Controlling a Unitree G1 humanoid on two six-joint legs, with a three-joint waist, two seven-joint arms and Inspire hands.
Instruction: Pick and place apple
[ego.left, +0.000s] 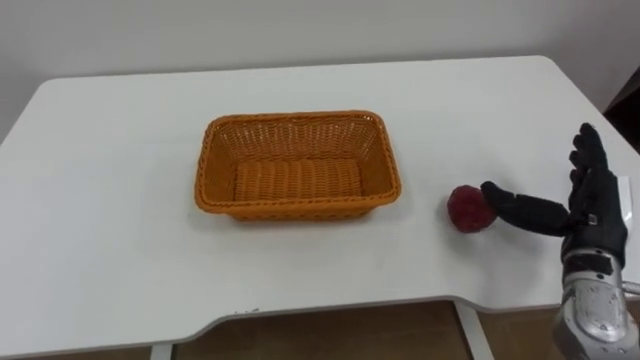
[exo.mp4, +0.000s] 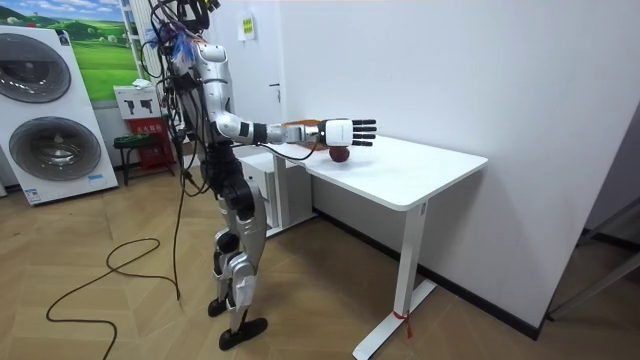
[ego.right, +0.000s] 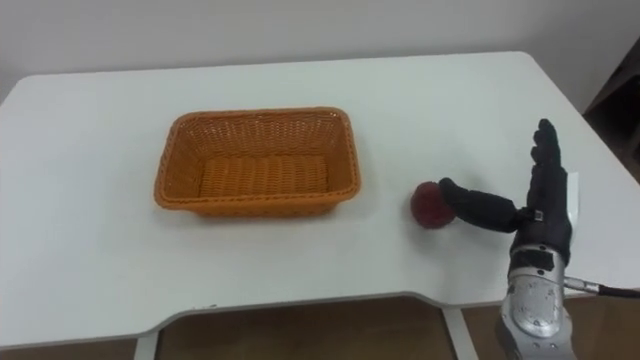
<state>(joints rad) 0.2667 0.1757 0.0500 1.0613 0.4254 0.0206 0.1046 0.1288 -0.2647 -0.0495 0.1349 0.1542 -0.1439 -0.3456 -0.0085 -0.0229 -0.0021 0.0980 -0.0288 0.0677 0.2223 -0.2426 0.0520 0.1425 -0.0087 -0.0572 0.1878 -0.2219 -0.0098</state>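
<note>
A dark red apple (ego.left: 469, 209) lies on the white table (ego.left: 110, 200), to the right of an orange wicker basket (ego.left: 297, 164) that is empty. My right hand (ego.left: 590, 205) hovers just right of the apple, fingers straight and thumb stretched toward it, the thumb tip close to or touching the fruit. In the right eye view the apple (ego.right: 432, 205), the right hand (ego.right: 540, 205) and the basket (ego.right: 258, 160) show the same layout. In the room view the right hand (exo.mp4: 345, 131) is held out over the table above the apple (exo.mp4: 340, 154).
I stand at the table's long side. The table's front edge (ego.left: 330, 305) runs close below the apple. Washing machines (exo.mp4: 45, 100) and a small stool stand behind me in the room view, with bare wooden floor around.
</note>
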